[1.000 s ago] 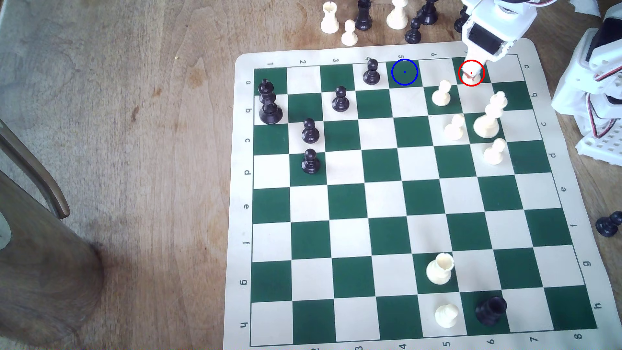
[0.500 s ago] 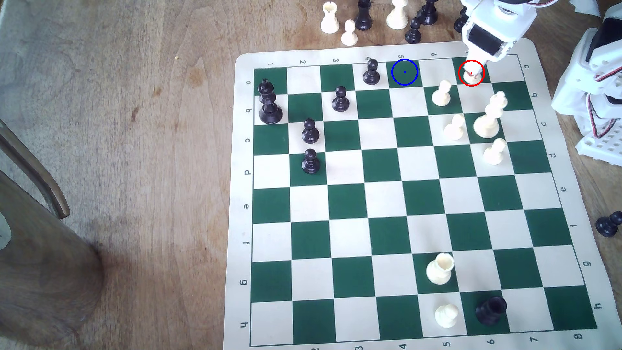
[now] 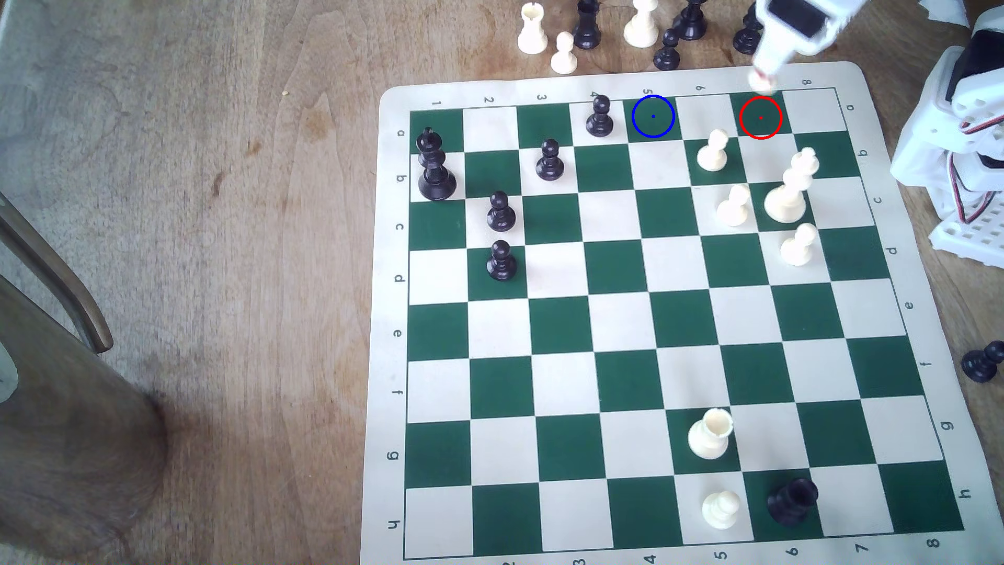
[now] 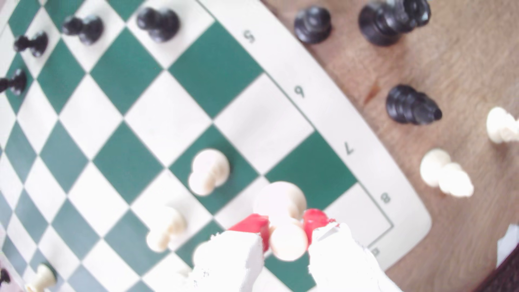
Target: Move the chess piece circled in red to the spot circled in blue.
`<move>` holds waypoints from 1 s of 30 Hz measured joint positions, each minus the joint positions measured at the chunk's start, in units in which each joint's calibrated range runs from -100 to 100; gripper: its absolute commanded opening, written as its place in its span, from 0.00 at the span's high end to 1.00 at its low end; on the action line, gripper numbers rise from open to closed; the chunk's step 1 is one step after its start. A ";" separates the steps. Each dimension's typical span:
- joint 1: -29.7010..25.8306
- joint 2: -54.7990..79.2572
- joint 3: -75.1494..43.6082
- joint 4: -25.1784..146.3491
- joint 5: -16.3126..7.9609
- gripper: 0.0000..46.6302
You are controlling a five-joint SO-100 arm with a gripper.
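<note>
Item: small cream-white plastic pawn with ball head and flared round base (image 4: 282, 217). Half a second ago it stood inside the thin red ring on its dark green square (image 3: 760, 117); that square now lies bare, and you will find the pawn lifted clear, blurred in the exterior view above the board's numbered margin (image 3: 761, 80).

Holder: white printed gripper with red pads (image 4: 286, 224), closed on the pawn at its neck, a pad on either side.

Destination: dark green square marked by a thin blue ring and centre dot (image 3: 653, 116), unoccupied, same row, two squares toward the exterior view's left.

Neighbours: black plastic pawn (image 3: 600, 115) on the cream square just beside the blue ring; cream pawn (image 3: 713, 151) directly next to the blank square between the rings.

Assessment: you have the pick done; carry and placement remain. Mind the black pawn when you lower.

Surround: green-and-cream vinyl board (image 3: 597, 87) on wooden tabletop (image 3: 217, 217).
</note>
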 measured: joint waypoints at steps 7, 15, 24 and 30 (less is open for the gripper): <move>-6.05 11.73 -13.65 1.27 -2.25 1.00; -7.96 23.71 -19.16 -2.95 -2.49 1.00; -5.97 35.78 -25.03 -6.06 -1.42 1.00; -5.09 40.47 -25.03 -8.69 -1.17 1.00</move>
